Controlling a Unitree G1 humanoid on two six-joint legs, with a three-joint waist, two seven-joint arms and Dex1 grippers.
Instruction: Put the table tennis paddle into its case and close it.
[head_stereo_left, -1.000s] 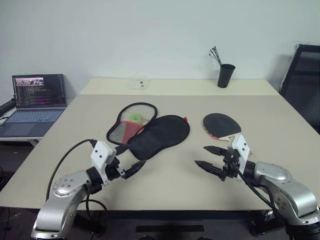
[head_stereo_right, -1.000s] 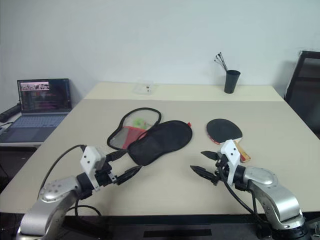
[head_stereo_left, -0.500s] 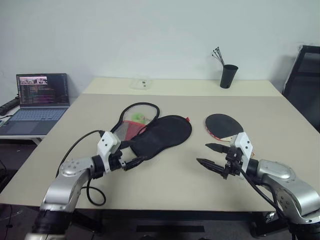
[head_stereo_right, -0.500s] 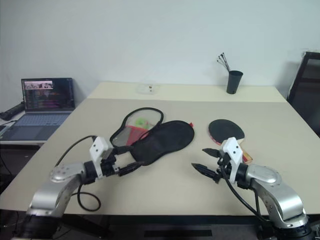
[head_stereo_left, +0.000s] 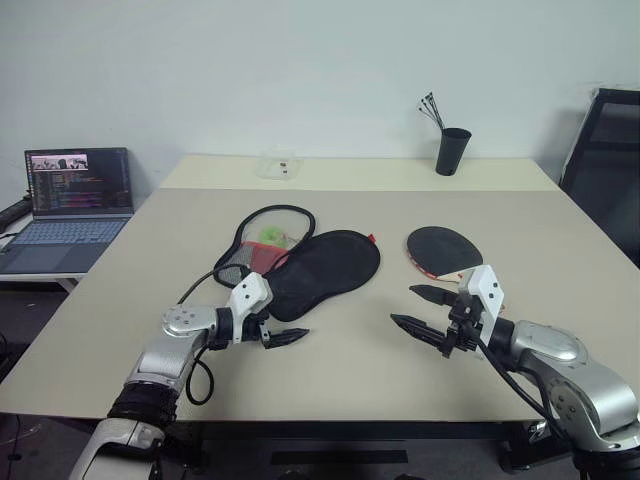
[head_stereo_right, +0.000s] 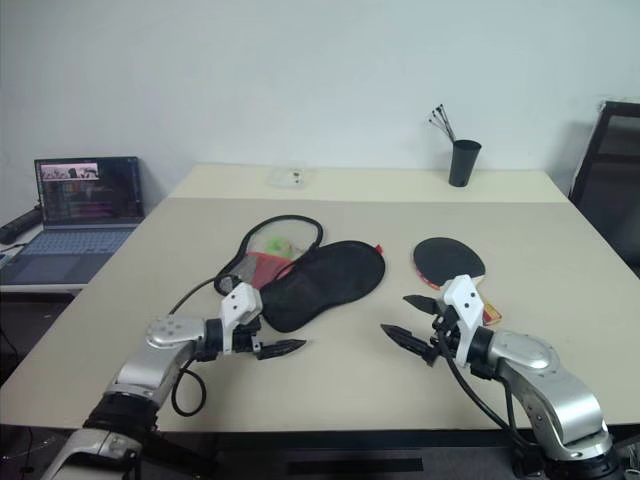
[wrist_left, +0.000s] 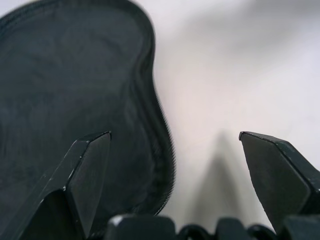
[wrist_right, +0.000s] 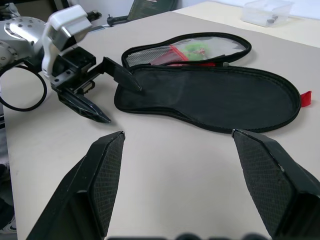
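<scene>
Nearest, left gripper (head_stereo_left: 277, 331) spread at the narrow end of the soft black fabric case (head_stereo_left: 325, 272), right gripper (head_stereo_left: 421, 312) spread, empty. Behind, case unzipped flat, mesh flap showing red and green; round black-faced paddle (head_stereo_left: 443, 249) beside it on table (head_stereo_left: 360, 365). Farthest, black cup (head_stereo_left: 451, 151) holding thin sticks.

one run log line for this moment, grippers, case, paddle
left gripper: open at handle end of case | right gripper: open, empty | case: unzipped, flat | paddle: on table, outside case

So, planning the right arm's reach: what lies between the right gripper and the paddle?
Only bare table. In the left eye view the right gripper, jaws open, hangs just short of the table tennis paddle, with nothing between them.
</scene>
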